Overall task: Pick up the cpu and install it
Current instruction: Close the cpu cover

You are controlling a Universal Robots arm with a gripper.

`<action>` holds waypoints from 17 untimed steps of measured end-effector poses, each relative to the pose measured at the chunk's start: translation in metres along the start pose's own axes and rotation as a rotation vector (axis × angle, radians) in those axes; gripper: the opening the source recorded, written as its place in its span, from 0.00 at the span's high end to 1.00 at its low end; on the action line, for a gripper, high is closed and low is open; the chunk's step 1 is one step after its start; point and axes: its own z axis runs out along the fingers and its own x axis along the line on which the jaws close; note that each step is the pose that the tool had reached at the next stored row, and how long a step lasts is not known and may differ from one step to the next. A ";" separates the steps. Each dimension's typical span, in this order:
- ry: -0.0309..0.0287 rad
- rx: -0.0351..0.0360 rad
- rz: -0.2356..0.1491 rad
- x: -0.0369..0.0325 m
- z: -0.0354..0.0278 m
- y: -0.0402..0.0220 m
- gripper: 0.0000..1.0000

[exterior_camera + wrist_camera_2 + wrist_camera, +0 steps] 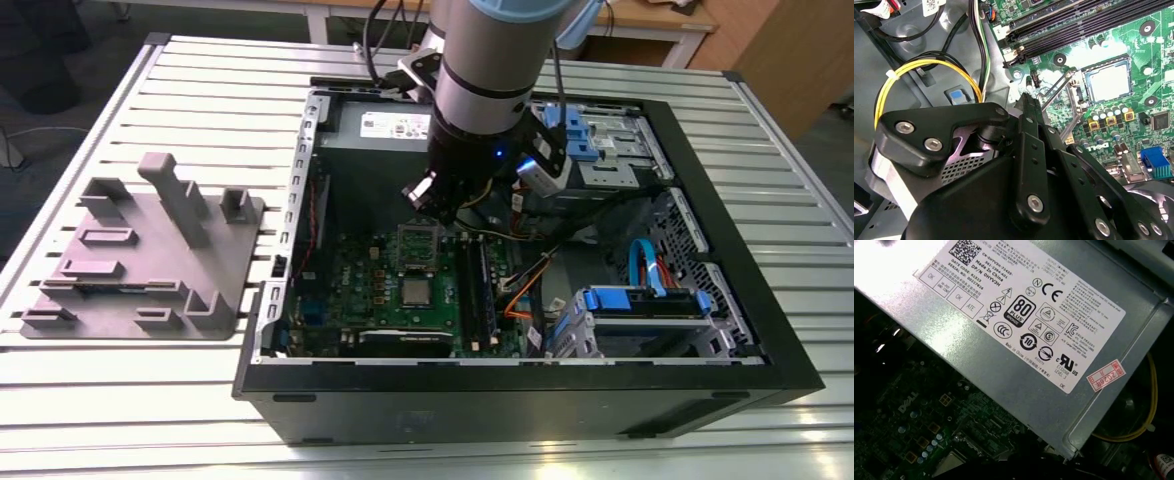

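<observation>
Slatted white metal surface [107, 400] carries an open black computer case [534, 400] and, on the exterior view's left, a grey moulded plastic tray [134, 270] with upright posts. Inside the case, the robot arm's black hand [434, 200] hangs above the green circuit board [387, 290], its fingers [1029, 112] drawn together with nothing visibly between them. A small square cpu with a pale silver-grey top [416, 291] sits in the board's socket, beside the raised shiny metal socket frame [1056, 90].

Open computer case [747, 385], grey moulded tray [147, 255] (beside it), slatted table [120, 400]
</observation>
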 end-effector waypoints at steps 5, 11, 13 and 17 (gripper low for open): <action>0.0001 0.0000 -0.002 -0.0011 -0.0001 -0.0010 0.89; 0.0018 -0.0006 -0.016 0.0004 -0.0004 -0.0031 0.89; 0.0026 -0.0008 -0.021 0.0007 -0.0006 -0.0034 0.89; 0.0034 -0.0013 -0.030 0.0010 -0.0017 -0.0037 0.89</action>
